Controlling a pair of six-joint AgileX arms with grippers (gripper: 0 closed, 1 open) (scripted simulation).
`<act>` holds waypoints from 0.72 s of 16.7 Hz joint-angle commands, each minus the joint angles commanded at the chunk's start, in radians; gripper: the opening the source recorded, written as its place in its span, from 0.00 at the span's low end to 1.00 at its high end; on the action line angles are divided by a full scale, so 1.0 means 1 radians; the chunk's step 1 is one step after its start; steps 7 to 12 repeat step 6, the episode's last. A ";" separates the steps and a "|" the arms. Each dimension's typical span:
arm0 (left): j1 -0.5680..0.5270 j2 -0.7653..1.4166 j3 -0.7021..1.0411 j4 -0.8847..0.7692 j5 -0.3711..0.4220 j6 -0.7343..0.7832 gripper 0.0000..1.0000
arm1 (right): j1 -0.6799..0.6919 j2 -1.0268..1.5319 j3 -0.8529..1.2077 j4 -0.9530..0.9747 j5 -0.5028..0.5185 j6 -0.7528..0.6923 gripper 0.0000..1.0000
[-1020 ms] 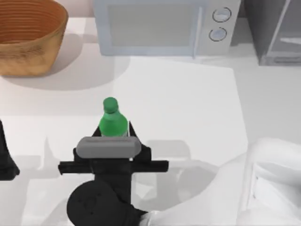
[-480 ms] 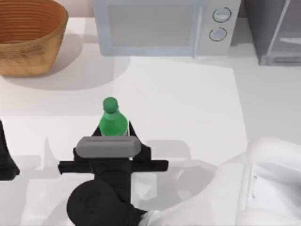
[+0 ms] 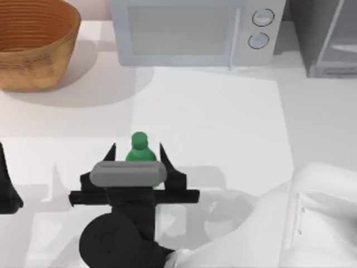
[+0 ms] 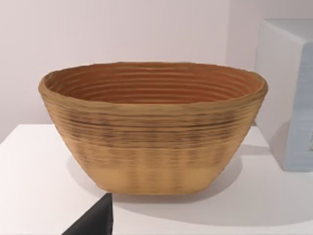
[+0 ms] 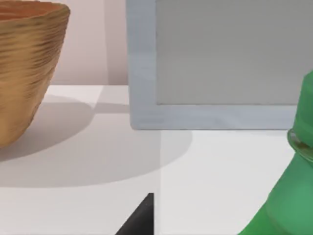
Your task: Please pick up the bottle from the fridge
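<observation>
My right gripper [image 3: 137, 152], released, straddles the upright bottle [image 3: 139, 148] on the bench (fridge [image 3: 326, 39] well apart, far right).

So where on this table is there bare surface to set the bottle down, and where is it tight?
Bare tabletop lies between the microwave and the right gripper, whose fingers stand open around the bottle. More lies right of it, below the fridge. It is crowded at the basket and the left arm, parked at the left edge.
</observation>
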 joint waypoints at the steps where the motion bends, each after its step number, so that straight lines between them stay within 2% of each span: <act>1: 0.000 0.000 0.000 0.000 0.000 0.000 1.00 | 0.000 0.000 0.000 0.000 0.000 0.000 1.00; 12: 0.000 0.000 0.000 0.000 0.000 0.000 1.00 | 0.000 0.000 0.000 0.000 0.000 0.000 1.00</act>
